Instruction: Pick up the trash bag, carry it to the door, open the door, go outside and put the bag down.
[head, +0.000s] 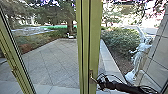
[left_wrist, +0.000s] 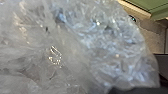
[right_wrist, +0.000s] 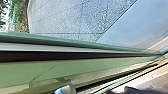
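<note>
"Trash bag?"
"One, the clear trash bag (left_wrist: 107, 47), close before the left wrist camera, partly cut off. Left end effector's state: can't tell."
"And the right end effector (head: 99, 82)?"
"At one door handle (head: 91, 75); wide or narrow, can't tell."
"Beyond?"
"One pale statue (head: 138, 57), its lower part hard to make out"

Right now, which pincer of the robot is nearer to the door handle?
Right. The right pincer is by the lower end of the door handle. The left wrist camera faces the trash bag up close; the left pincer's exact place from the handle is unclear.
</note>
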